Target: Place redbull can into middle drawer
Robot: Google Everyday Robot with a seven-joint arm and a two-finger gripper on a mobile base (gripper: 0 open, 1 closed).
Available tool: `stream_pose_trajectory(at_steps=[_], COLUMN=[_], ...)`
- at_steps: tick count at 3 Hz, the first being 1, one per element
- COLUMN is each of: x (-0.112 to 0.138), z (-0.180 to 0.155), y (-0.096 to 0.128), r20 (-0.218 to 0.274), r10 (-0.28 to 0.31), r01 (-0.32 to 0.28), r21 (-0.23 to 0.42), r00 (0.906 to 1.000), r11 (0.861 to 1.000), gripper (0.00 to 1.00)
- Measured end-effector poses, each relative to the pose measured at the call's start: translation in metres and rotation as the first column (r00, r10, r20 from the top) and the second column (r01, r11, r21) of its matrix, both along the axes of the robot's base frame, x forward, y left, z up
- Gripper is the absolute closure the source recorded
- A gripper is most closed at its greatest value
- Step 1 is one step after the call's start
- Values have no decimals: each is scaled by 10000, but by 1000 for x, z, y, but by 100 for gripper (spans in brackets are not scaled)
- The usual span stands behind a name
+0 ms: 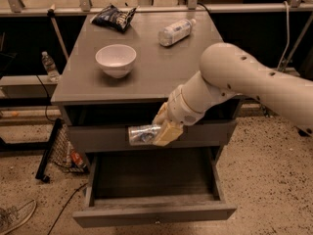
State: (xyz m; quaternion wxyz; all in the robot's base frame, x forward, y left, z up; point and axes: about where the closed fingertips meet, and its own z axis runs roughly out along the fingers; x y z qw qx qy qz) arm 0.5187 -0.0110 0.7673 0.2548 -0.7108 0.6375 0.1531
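Grey cabinet point(146, 82), one. White arm point(244, 77), mine, reaching across its front. Middle drawer point(154, 213), pulled out, low. My gripper point(162, 130), before the shut drawer front point(98, 137) above it, fingers point(169, 131) clamped on the redbull can point(142, 133), which lies sideways. On top: white bowl point(116, 60), clear bottle point(175, 32), dark snack bag point(115, 17).

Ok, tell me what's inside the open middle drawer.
In the middle drawer only its dark floor shows, nothing on it. The back strip is hidden under the drawer front above, where the gripper holds the redbull can.
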Motion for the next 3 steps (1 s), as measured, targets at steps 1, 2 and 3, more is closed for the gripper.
stream_pose_trajectory(at_steps=[1, 2, 3], x=[-4, -6, -4], z=[-35, -68, -109], y=[-2, -4, -5], r20=[-232, -449, -706], r10=[-303, -518, -713], r01=[304, 526, 743], r21=[46, 164, 404], r00=[9993, 9976, 9950], r11=[9995, 9985, 9964], gripper=[100, 100, 100])
